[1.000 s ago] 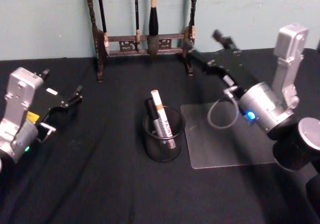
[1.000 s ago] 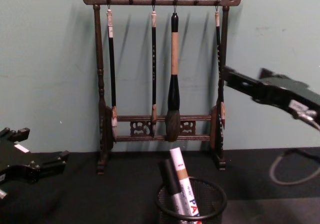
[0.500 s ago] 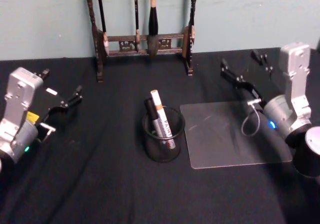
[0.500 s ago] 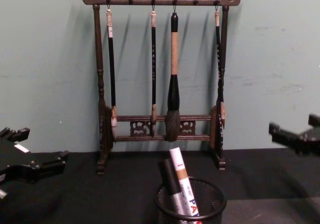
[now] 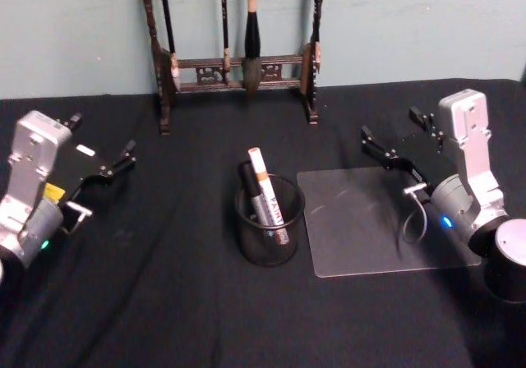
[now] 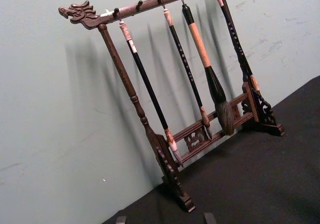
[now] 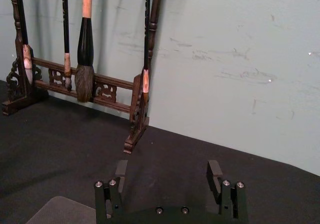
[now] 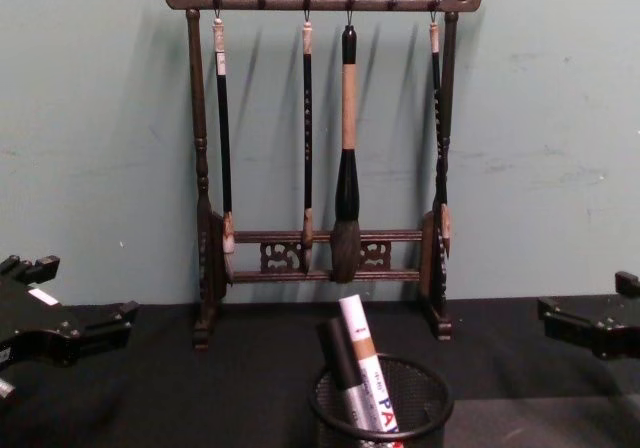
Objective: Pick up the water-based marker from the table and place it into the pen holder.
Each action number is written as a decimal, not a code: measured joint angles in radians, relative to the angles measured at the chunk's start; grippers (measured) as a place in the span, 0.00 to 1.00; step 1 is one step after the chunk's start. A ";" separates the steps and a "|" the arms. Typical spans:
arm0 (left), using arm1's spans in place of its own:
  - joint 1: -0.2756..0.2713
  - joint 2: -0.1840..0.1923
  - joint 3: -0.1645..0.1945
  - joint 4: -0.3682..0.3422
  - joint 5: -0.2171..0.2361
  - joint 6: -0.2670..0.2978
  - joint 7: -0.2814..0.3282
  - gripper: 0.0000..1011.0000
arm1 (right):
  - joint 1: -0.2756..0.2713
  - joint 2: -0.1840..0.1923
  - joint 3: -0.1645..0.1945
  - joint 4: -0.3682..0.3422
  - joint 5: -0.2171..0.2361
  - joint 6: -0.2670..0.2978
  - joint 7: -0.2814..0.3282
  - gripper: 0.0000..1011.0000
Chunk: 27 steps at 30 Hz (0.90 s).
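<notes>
Head view: marker [image 5: 265, 189] leans in pen holder [image 5: 269, 220], mid-table; right gripper [image 5: 399, 136] released, empty. Risk: arm travel tipping holder.

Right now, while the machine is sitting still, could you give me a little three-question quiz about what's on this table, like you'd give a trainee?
1. True or false: the marker stands in the pen holder.
2. How many brushes hang on the brush rack? A) two B) four C) six
3. Fill in: the right gripper is open above the far edge of the clear ____.

Key
1. True: it leans inside the mesh cup, beside a darker pen.
2. B: four.
3. Mat. The left gripper hangs over the table on the other side.
</notes>
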 joint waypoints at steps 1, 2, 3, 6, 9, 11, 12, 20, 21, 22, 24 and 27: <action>0.000 0.000 0.000 0.000 0.000 0.000 0.000 0.99 | 0.000 0.000 0.000 0.000 0.000 0.000 0.000 0.99; 0.000 0.000 0.000 0.000 0.000 0.000 0.000 0.99 | 0.000 0.000 0.000 -0.001 0.001 0.000 0.000 0.99; 0.000 0.000 0.000 0.000 0.000 0.000 0.000 0.99 | 0.000 0.000 0.000 -0.001 0.001 0.000 0.000 0.99; 0.000 0.000 0.000 0.000 0.000 0.000 0.000 0.99 | 0.000 0.000 0.000 -0.001 0.003 -0.001 0.000 0.99; 0.000 0.000 0.000 0.000 0.000 0.000 0.000 0.99 | 0.001 0.000 0.001 -0.001 0.004 -0.002 0.000 0.99; 0.000 0.000 0.000 0.000 0.000 0.000 0.000 0.99 | 0.001 0.000 0.001 -0.001 0.004 -0.002 0.000 0.99; 0.000 0.000 0.000 0.000 0.000 0.000 0.000 0.99 | 0.001 0.000 0.001 -0.001 0.004 -0.002 0.000 0.99; 0.000 0.000 0.000 0.000 0.000 0.000 0.000 0.99 | 0.002 0.000 0.002 -0.002 0.006 -0.003 0.000 0.99; 0.000 0.000 0.000 0.000 0.000 0.000 0.000 0.99 | 0.002 0.000 0.002 -0.002 0.006 -0.003 0.000 0.99; 0.000 0.000 0.000 0.000 0.000 0.000 0.000 0.99 | 0.002 0.000 0.002 -0.002 0.006 -0.003 0.000 0.99; 0.000 0.000 0.000 0.000 0.000 0.000 0.000 0.99 | 0.002 0.000 0.002 -0.002 0.006 -0.004 0.000 0.99; 0.000 0.000 0.000 0.000 0.000 0.000 0.000 0.99 | 0.002 0.000 0.002 -0.002 0.007 -0.004 0.000 0.99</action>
